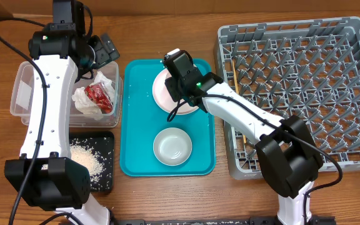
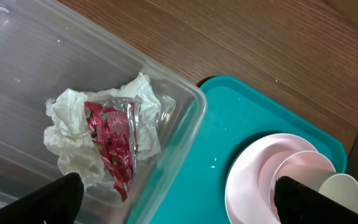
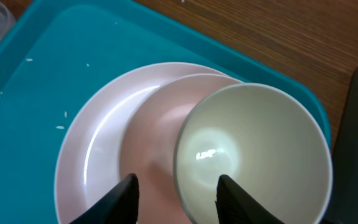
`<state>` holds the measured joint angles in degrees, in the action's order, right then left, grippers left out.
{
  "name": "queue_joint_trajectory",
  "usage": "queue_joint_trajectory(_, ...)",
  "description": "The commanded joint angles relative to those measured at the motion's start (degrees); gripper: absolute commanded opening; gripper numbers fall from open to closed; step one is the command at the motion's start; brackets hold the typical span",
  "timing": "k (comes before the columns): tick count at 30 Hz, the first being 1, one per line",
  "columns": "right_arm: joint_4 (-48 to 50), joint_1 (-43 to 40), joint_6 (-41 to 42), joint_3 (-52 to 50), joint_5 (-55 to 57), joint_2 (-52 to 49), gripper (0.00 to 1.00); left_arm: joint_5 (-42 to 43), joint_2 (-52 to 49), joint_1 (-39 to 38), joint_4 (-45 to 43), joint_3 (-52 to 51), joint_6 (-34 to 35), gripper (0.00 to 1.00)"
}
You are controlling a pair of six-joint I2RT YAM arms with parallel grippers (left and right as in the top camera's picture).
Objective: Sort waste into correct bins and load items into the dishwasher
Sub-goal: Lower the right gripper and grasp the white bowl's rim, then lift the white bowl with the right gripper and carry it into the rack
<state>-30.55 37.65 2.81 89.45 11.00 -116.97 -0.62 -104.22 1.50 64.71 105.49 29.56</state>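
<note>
A pale pink plate (image 3: 92, 155) sits at the far end of the teal tray (image 1: 136, 125). A small cup (image 3: 253, 155), cream inside, rests tilted on the plate. My right gripper (image 3: 178, 193) is open, with one finger inside the cup's rim and one outside. My left gripper (image 2: 179, 199) is open and empty above the far right corner of the clear tub (image 1: 24, 94). The tub holds the white napkin (image 2: 73, 124) and the red wrapper (image 2: 114, 143). The bowl (image 1: 172, 146) stands on the tray's near half. Chopsticks (image 1: 235, 75) lie in the grey dish rack (image 1: 305, 87).
A black tray (image 1: 105, 162) at front left holds rice-like crumbs (image 1: 85, 159). A few grains lie on the teal tray. The dish rack's pegs fill the right side. Bare wooden tabletop lies along the front edge.
</note>
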Motion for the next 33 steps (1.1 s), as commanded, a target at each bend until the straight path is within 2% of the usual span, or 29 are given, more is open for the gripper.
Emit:
queue_joint_trajectory(1,-0.4,0.2,0.1,-0.2,2.5,-0.5,0.39,0.2,0.8,-0.3,-0.2,0.8,-0.7,1.0)
queue_joint_trajectory(6,-1.1,0.2,0.1,-0.2,2.5,-0.5,0.36,0.2,0.8,-0.3,-0.2,0.8,-0.7,1.0)
queue_joint_trajectory(16,-1.2,0.2,0.1,-0.1,2.5,-0.5,0.36,0.2,0.8,-0.3,-0.2,0.8,-0.7,1.0)
queue_joint_trajectory(22,-1.2,0.2,0.1,-0.1,2.5,-0.5,0.31,0.2,0.8,-0.3,-0.2,0.8,-0.7,1.0)
queue_joint_trajectory(27,-1.2,0.2,0.1,-0.1,2.5,-0.5,0.3,0.2,0.8,-0.3,-0.2,0.8,-0.7,1.0)
queue_joint_trajectory(33,-1.0,0.2,0.1,-0.1,2.5,-0.5,0.14,0.2,0.8,-0.3,-0.2,0.8,-0.7,1.0)
